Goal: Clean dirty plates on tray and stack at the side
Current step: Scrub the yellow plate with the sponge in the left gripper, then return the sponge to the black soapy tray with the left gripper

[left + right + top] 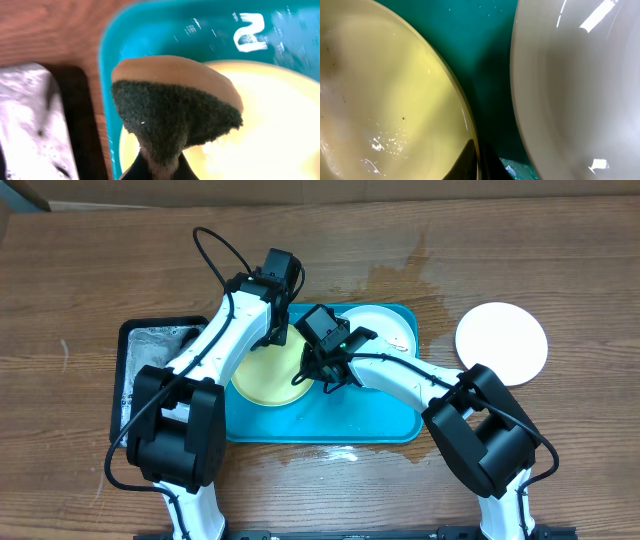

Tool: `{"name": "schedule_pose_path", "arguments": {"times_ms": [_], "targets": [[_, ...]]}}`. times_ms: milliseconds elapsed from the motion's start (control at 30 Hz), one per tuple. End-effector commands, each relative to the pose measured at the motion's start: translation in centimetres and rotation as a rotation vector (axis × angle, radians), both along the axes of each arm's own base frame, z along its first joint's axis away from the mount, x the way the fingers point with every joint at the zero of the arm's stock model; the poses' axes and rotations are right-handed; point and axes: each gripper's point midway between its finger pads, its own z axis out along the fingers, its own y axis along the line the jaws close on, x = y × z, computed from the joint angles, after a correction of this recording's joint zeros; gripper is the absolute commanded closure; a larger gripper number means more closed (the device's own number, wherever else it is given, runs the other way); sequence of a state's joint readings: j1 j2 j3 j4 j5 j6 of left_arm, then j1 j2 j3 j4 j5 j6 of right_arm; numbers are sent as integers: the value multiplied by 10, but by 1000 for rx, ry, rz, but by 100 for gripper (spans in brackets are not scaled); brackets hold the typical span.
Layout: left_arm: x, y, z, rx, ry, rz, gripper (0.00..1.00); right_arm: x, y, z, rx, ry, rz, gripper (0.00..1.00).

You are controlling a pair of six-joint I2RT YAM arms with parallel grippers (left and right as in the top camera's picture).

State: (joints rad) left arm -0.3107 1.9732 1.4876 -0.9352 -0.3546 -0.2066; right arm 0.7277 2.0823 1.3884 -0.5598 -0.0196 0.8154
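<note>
The left jaws are pinched on a sponge [175,120] above the yellow-green plate [262,380] in the turquoise tray [370,420]; the right jaws are clamped on that plate's rim; a white plate [385,328] lies just beside it.

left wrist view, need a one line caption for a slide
Left gripper pinches a sponge over the yellow plate in the blue tray.

A brown wooden table [80,280] fills the view. A dark wet stain [405,280] spreads over its grain. A tan strip [300,190] lies beyond its far edge.
</note>
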Motion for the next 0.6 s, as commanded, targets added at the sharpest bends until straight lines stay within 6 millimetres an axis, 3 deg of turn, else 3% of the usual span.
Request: {"name": "schedule_pose_path", "arguments": {"times_ms": [0,133,267,400,567], "targets": [[-3,-9,-2,-77,46,-34,96,-18,-26,-39,-115,77,-14,96],[-4,-15,5,-232,80,-45,96,-18,-26,-39,-115,78,-14,96],[-1,-7,28,-396,78,-30,96,-19,-27,-39,-120,83,-14,96],[-7,36,53,-398,53,53,96,-20,-28,-40,-123,86,-14,96],[-38,104,58,-242,113,227,96,-19,-28,-40,-121,84,-14,96]]}}
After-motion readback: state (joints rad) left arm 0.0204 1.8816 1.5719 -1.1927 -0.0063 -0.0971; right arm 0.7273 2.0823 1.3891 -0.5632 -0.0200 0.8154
